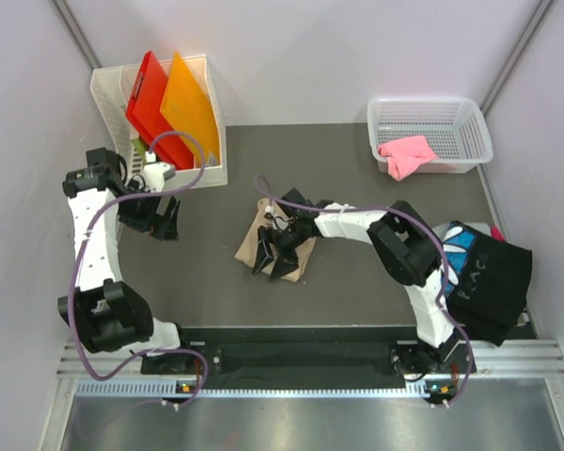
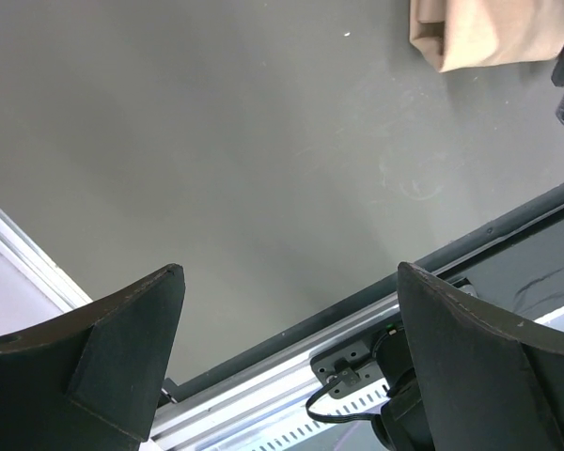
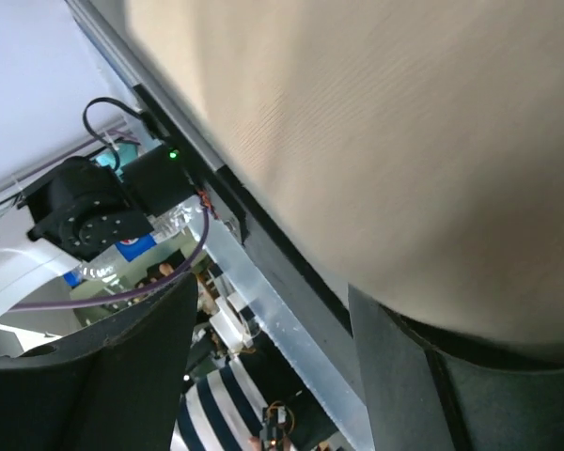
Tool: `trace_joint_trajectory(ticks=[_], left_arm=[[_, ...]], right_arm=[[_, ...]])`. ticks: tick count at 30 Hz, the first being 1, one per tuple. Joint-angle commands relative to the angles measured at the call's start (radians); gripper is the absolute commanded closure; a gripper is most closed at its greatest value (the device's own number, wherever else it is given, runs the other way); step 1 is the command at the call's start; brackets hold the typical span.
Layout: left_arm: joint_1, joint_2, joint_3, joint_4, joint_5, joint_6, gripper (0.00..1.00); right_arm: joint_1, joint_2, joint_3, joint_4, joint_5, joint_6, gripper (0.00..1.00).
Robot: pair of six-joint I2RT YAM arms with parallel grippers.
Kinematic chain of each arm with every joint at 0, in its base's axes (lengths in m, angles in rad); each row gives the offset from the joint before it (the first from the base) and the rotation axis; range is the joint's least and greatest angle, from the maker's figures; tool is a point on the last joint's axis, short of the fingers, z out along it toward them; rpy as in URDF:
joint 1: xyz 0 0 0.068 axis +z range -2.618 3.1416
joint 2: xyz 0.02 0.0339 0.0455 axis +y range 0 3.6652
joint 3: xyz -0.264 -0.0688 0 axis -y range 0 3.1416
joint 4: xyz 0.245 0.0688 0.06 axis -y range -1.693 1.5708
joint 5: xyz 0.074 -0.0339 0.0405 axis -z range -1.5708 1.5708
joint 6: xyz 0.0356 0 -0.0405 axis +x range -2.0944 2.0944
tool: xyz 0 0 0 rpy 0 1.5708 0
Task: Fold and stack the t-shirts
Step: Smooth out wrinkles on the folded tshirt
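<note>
The tan t-shirt point(image 1: 256, 235) lies folded small at the middle of the dark table; it also shows in the left wrist view point(image 2: 489, 33) and close up in the right wrist view point(image 3: 404, 141). My right gripper point(image 1: 278, 258) is open, its fingers point(image 3: 423, 385) spread over the shirt's near edge, nothing between them. My left gripper point(image 1: 164, 224) is open and empty at the left, above bare table. The black t-shirt with blue-and-white print point(image 1: 484, 272) lies crumpled at the right edge. The pink t-shirt point(image 1: 407, 154) hangs over the front rim of a white basket point(image 1: 470, 122).
A white bin point(image 1: 108, 94) at the back left holds the red sheet point(image 1: 148, 99) and the orange sheet point(image 1: 190, 108). A metal rail point(image 1: 310, 371) runs along the table's near edge. Walls close in the left, the back and the right.
</note>
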Motion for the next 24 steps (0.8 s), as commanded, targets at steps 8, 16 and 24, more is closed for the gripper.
trace_joint_trajectory(ticks=[8,16,24], left_arm=[[0.017,-0.024,0.001,0.005,-0.017,0.036,0.01],[0.025,-0.02,0.013,-0.001,-0.017,0.036,0.01],[0.057,-0.024,0.013,-0.019,-0.026,0.072,0.01]], right_arm=[[-0.019,-0.001,0.184,-0.07,-0.018,-0.065,0.35],[-0.028,0.109,0.535,-0.182,-0.018,-0.073,0.34],[-0.027,0.203,0.331,-0.048,-0.01,-0.087,0.35]])
